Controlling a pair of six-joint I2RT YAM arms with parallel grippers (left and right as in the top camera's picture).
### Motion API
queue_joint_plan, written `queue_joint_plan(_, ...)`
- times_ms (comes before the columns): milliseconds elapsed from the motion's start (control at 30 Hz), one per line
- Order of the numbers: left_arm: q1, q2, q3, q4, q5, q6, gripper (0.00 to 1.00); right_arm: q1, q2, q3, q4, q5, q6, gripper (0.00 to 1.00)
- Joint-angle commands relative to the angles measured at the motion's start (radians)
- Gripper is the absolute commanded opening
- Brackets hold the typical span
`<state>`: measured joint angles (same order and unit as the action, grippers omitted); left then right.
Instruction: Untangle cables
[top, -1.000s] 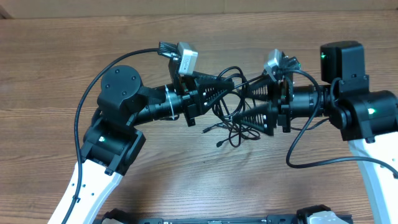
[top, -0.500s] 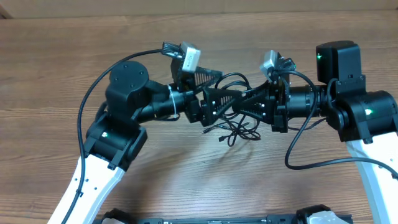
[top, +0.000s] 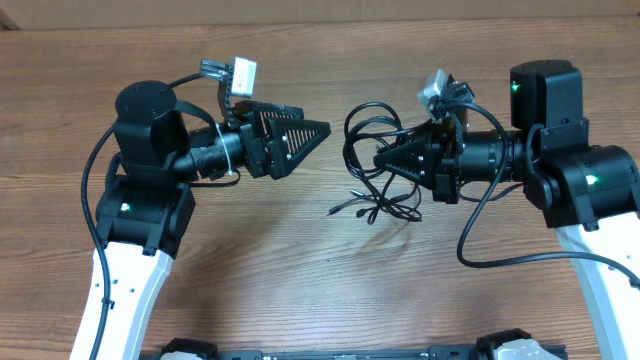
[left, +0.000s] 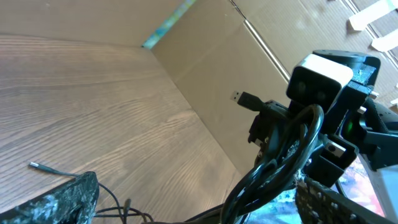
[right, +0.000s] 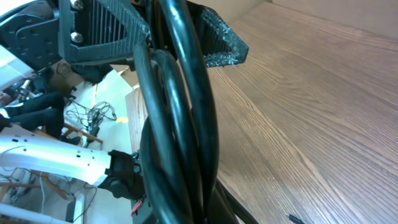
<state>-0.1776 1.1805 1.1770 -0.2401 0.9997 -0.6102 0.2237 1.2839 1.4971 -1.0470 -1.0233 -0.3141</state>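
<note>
Black cables (top: 380, 208) sit pinched in my right gripper (top: 380, 162), jaws fully shut on them; plug ends (top: 332, 212) hang in air near it. My left gripper (top: 314, 124) gapes wide, empty, well apart from right gripper. Best approach imo: left takes one free loop, pulls slow.

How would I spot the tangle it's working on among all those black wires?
Start at the wooden table and find the right gripper near its middle. There sit the cables, a small bundle of thin black loops pinched at that gripper's tip. Unlike the thicker wires fixed to the robot, they hang loose, with small plug ends dangling above the wood.
</note>
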Motion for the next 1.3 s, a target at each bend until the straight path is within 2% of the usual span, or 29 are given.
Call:
queue_joint_plan(0, -0.038, 0.003, 0.017, 0.005, 0.029, 0.062, 1.0, 0.008, -0.009, 0.001, 0.012, -0.078, -0.005, 0.04)
queue_joint_plan(333, -0.085, 0.003, 0.017, 0.032, 0.026, 0.09, 0.94, 0.074, -0.009, 0.001, 0.018, -0.072, -0.005, 0.04)
queue_joint_plan(400, -0.085, 0.003, 0.017, 0.032, 0.048, 0.08, 0.87, 0.074, -0.009, 0.001, 0.018, -0.029, -0.003, 0.04)
queue_joint_plan(433, -0.086, 0.003, 0.017, 0.032, 0.072, 0.079, 0.79, 0.074, -0.008, 0.001, 0.02, -0.014, -0.003, 0.04)
queue_joint_plan(467, -0.088, 0.003, 0.017, 0.031, 0.096, 0.08, 0.77, 0.074, -0.008, 0.001, 0.027, -0.013, -0.002, 0.04)
queue_joint_plan(600, -0.091, 0.003, 0.017, 0.031, 0.146, 0.08, 0.76, 0.073, -0.005, 0.001, 0.06, -0.001, 0.058, 0.04)
queue_joint_plan(700, -0.092, 0.003, 0.017, 0.031, 0.146, 0.08, 0.7, 0.073, -0.005, 0.001, 0.078, 0.018, 0.118, 0.04)
queue_joint_plan(867, -0.092, 0.003, 0.017, 0.026, 0.146, 0.084, 0.72, 0.074, -0.005, 0.001, 0.116, 0.017, 0.209, 0.04)
queue_joint_plan(967, -0.092, 0.003, 0.017, -0.022, 0.143, 0.143, 0.71, 0.073, -0.005, 0.001, 0.137, 0.02, 0.241, 0.04)
queue_joint_plan(1100, -0.09, 0.003, 0.017, -0.021, 0.12, 0.147, 0.58, 0.073, -0.005, 0.001, 0.139, 0.041, 0.264, 0.04)
queue_joint_plan(1233, -0.09, 0.003, 0.017, -0.021, 0.118, 0.148, 0.52, 0.073, -0.005, 0.001, 0.157, 0.065, 0.289, 0.04)
queue_joint_plan(1267, -0.09, 0.003, 0.017, -0.021, 0.118, 0.162, 0.42, 0.073, -0.005, 0.001, 0.16, 0.065, 0.289, 0.04)
